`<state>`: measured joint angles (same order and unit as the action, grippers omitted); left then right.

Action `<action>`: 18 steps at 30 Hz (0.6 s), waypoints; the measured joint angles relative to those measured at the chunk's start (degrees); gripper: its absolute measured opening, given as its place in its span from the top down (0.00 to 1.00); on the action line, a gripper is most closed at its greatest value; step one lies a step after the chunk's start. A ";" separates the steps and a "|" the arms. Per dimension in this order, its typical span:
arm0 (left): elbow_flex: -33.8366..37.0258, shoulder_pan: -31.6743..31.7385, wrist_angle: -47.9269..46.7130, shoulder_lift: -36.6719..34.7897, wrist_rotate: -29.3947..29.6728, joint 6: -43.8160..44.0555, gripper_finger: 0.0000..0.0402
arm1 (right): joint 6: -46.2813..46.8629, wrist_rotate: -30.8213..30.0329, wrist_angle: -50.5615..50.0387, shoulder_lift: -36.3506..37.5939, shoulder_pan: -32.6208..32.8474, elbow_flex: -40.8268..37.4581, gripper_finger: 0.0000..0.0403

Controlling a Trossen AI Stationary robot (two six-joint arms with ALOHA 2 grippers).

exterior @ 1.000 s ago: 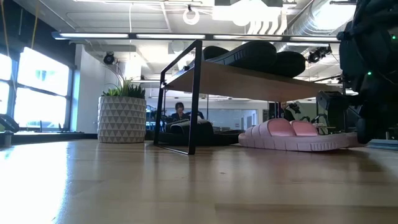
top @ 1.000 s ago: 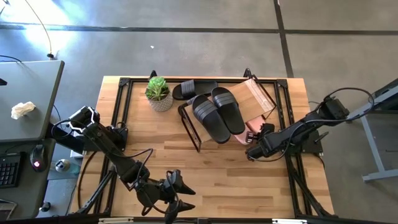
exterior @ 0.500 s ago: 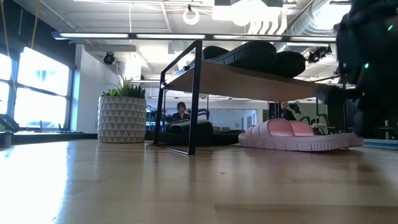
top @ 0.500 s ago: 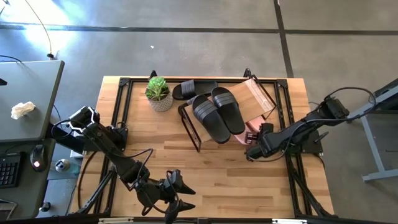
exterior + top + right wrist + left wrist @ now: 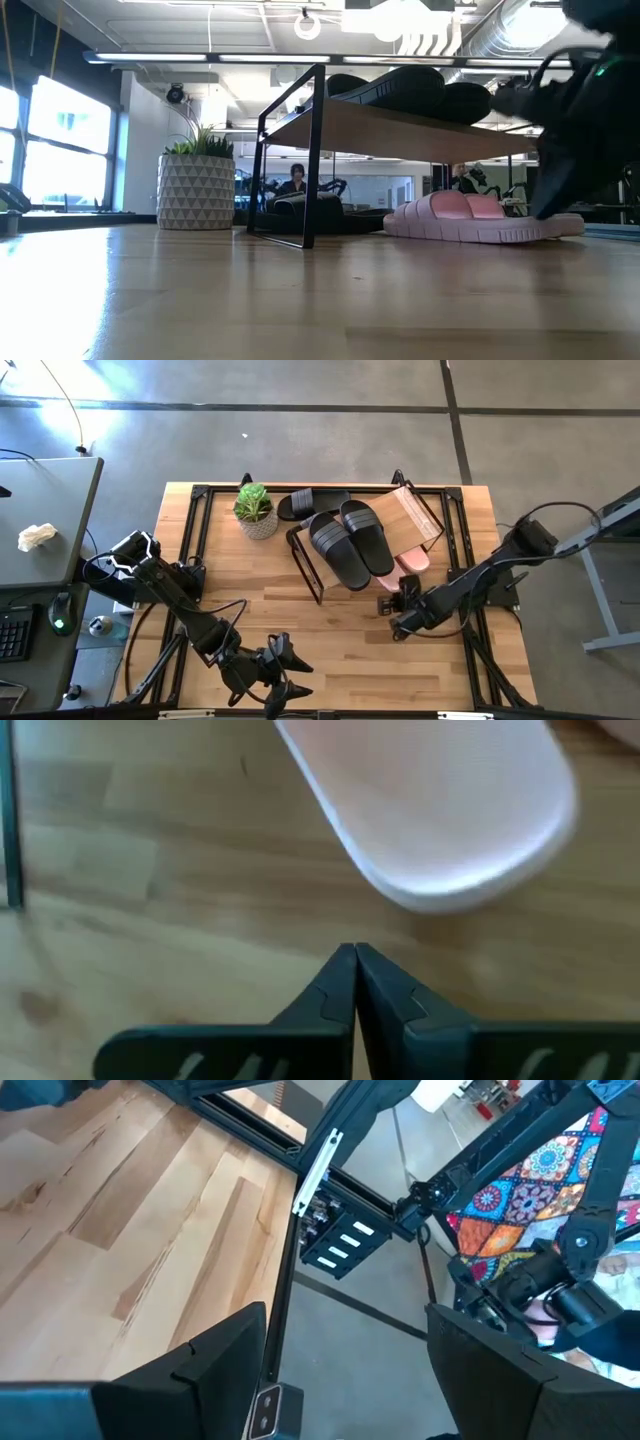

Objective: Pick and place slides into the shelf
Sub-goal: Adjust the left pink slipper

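Observation:
Two black slides (image 5: 350,543) lie side by side on the shelf's (image 5: 415,515) wood board. A third black slide (image 5: 308,503) lies on the table behind the shelf. A pale pink slide (image 5: 412,560) rests sole-down on the table, half under the shelf's right end, and shows in the low view (image 5: 470,215). My right gripper (image 5: 354,965) is shut and points steeply down at the bare table just short of the pink slide's rounded end (image 5: 440,830), touching nothing. In the high view my right gripper (image 5: 392,610) stands near of the shelf. My left gripper (image 5: 288,672) hangs open at the table's near edge.
A potted green plant (image 5: 255,510) stands at the far left of the shelf. Black frame rails (image 5: 192,530) run along the table's edges. Bare wood (image 5: 300,615) lies between the shelf and the near edge. A desk (image 5: 40,520) stands off the table's left.
My right gripper has drawn back from the pink slide toward the table's near edge and a little left, turning as it went. It has stayed shut. The pink slide has kept its place.

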<state>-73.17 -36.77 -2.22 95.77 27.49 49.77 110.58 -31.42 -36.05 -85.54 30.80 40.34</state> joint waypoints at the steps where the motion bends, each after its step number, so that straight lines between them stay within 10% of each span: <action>1: 0.00 0.00 -0.17 0.00 -0.01 0.00 0.35 | 0.04 -0.85 1.78 -0.31 -0.38 -0.61 1.00; 18: 0.00 0.00 -1.07 0.00 0.07 1.04 0.35 | -3.05 -2.66 5.29 -4.15 -8.93 -1.21 1.00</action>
<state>-73.17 -36.77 -3.29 95.77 27.55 50.82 107.53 -34.09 -30.76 -89.69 21.87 39.13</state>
